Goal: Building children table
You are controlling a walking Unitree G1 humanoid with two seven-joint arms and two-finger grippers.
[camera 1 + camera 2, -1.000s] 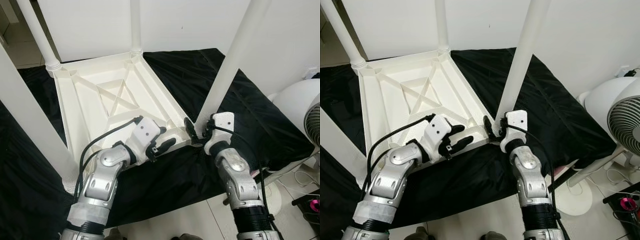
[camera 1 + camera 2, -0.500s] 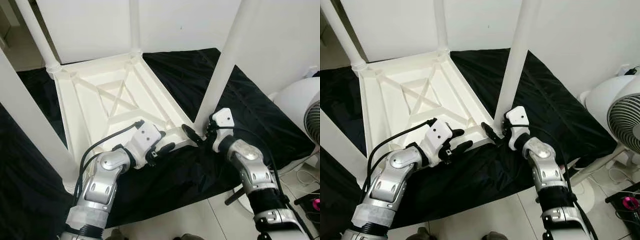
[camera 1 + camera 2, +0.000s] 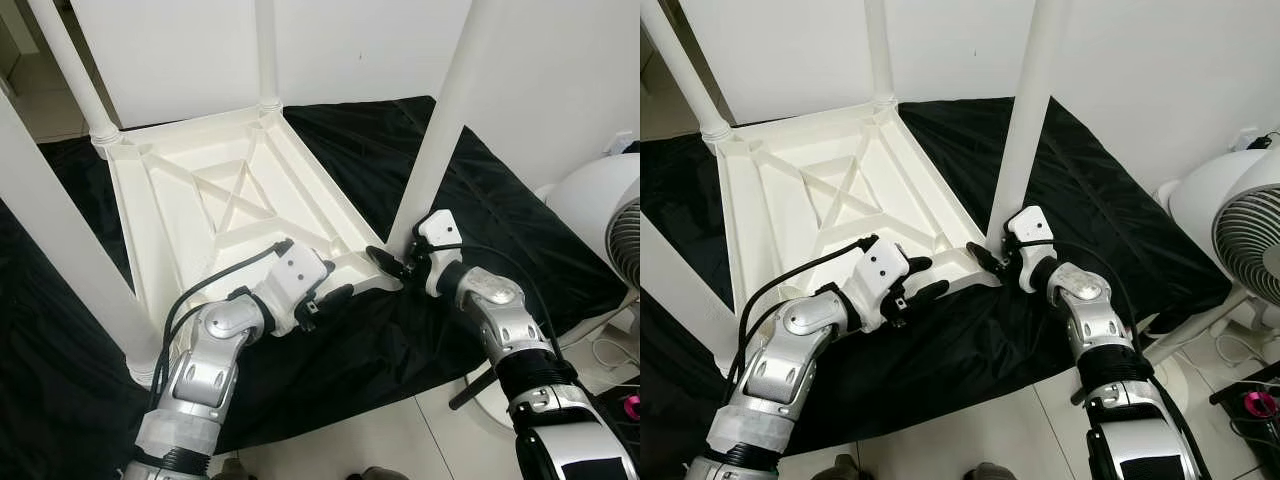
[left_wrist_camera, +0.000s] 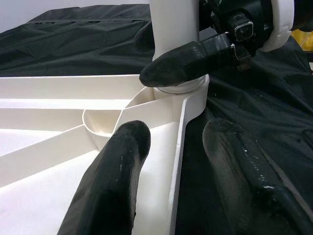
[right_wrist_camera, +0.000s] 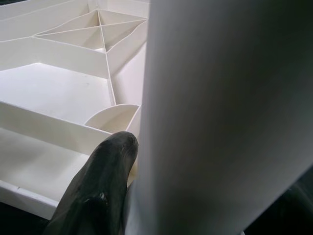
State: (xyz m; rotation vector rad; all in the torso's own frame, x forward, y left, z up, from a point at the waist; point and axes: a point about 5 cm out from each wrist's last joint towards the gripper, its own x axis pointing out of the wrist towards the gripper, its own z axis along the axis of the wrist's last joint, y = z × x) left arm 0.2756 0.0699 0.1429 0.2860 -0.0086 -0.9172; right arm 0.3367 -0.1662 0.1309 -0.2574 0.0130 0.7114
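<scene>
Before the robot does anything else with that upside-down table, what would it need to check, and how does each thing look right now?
1. Table top lies flat, underside up, on the black cloth: ok.
2. Near right leg stands upright in its corner socket: ok.
3. Right gripper is around the base of that leg, one finger against it: ok.
4. Leg fully seated and tight in the socket: cannot tell.
5. Left gripper is open over the table's near rim, a finger on either side, not touching it: ok.
6. Other three legs stand in their corners: ok.
</scene>
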